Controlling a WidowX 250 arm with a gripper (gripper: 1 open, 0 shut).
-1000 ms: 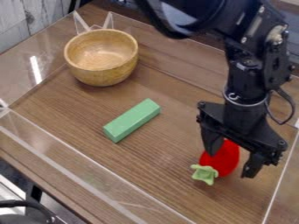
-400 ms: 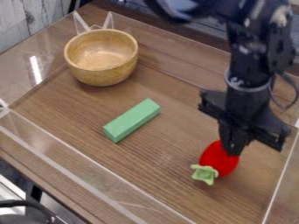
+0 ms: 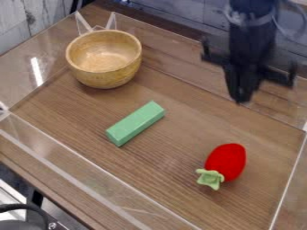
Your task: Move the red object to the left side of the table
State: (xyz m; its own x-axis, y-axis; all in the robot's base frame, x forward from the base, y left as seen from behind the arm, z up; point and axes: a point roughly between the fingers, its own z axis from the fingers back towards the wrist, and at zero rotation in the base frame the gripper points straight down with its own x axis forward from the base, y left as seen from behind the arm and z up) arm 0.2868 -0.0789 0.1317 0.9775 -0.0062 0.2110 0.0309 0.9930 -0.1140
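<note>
red object [image 3: 225, 163] lies on table [image 3: 72, 112], near right wall. gripper [image 3: 245, 93] above it, shut, empty. green block [image 3: 135, 123] mid-table; bowl [image 3: 104, 58] behind.

Brown wood-grain tabletop fills most of the view, grain running diagonally. Low clear acrylic walls [image 3: 54, 154] edge it; the near-left wall catches pale reflections, and the right wall [image 3: 288, 193] runs down toward the bottom corner. The far wall along the top-left shows a bright glare streak. Beyond the top-left corner, a light grey surface with faint gridded lines, blurred. Two thin white struts [image 3: 93, 20] rise past the far edge. Dark cables or hardware [image 3: 27, 217] sit at the bottom-left corner, outside the enclosure. Lighting is even and soft, shadows weak.
</note>
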